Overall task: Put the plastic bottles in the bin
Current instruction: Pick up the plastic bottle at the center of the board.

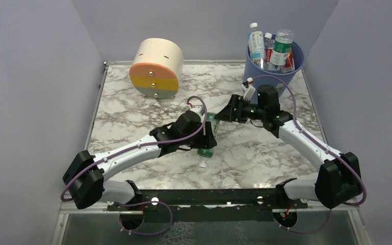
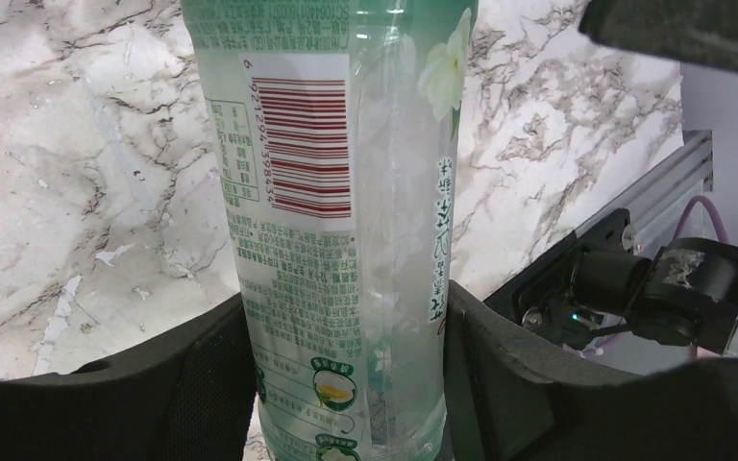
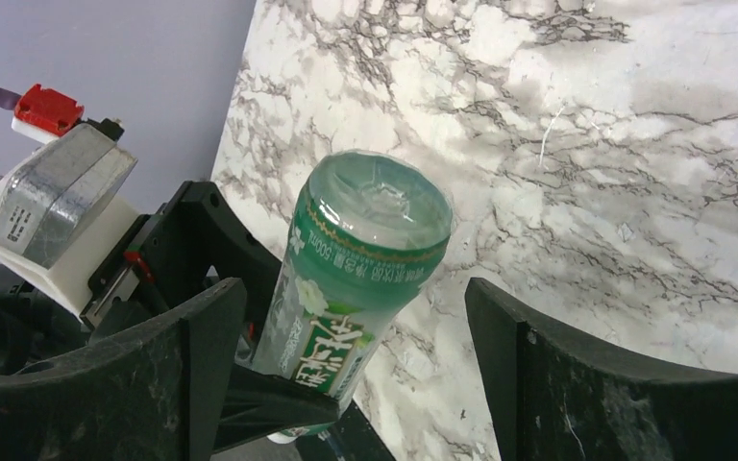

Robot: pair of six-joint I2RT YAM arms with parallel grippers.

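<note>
My left gripper (image 1: 208, 137) is shut on a clear bottle with a green label (image 1: 206, 151), white cap toward the near edge. In the left wrist view the bottle (image 2: 336, 192) fills the gap between both black fingers (image 2: 202, 384). My right gripper (image 1: 224, 115) is open, right at the bottle's base end. In the right wrist view the bottle's base (image 3: 375, 216) points at the camera and sits between the spread fingers (image 3: 538, 375), touching neither. The blue bin (image 1: 280, 76) stands at the back right with several bottles (image 1: 280, 48) upright inside.
A cream, orange and yellow cylinder (image 1: 155, 69) lies on its side at the back left of the marble table (image 1: 132, 117). Grey walls close in on three sides. A metal rail (image 1: 209, 196) runs along the near edge.
</note>
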